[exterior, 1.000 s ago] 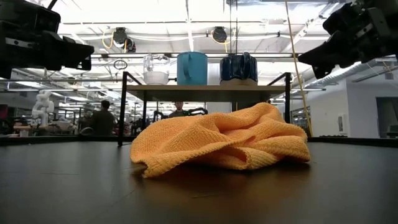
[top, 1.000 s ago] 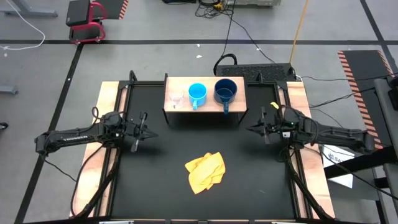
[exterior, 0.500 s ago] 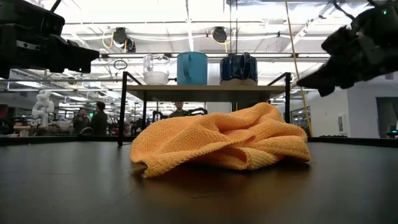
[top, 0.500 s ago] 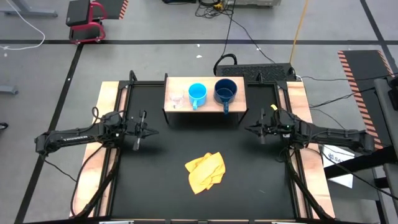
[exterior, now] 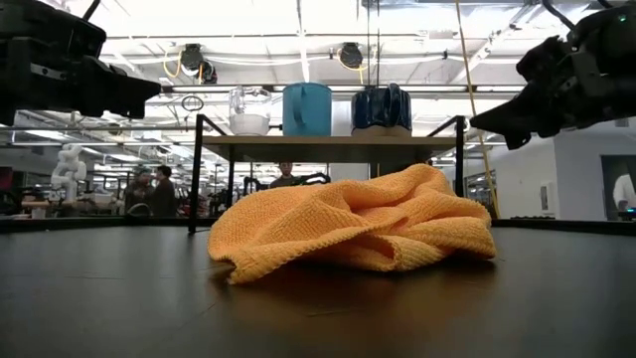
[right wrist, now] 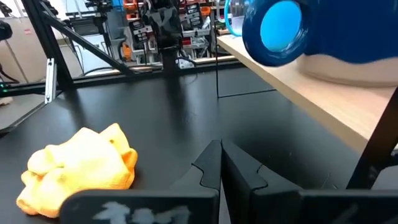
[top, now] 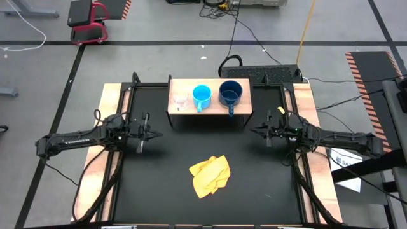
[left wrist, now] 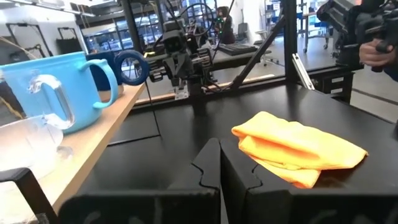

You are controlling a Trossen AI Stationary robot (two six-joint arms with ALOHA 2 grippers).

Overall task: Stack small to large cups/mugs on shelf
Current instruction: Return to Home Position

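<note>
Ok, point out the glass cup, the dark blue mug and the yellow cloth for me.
glass cup [top: 180,100], high view, on its clear base.
dark blue mug [top: 229,94], high view, inside its bowl.
yellow cloth [top: 211,175], high view, middle of the crumpled fabric.

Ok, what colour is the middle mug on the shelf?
The middle mug is light blue, clearest in the high view.

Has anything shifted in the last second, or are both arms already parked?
The right gripper, shut and empty, dipped lower and edged slightly toward the table's middle. The left gripper, also shut, stayed where it was. The glass cup, light blue mug and dark blue mug kept their places on the shelf; the yellow cloth did not move.
</note>
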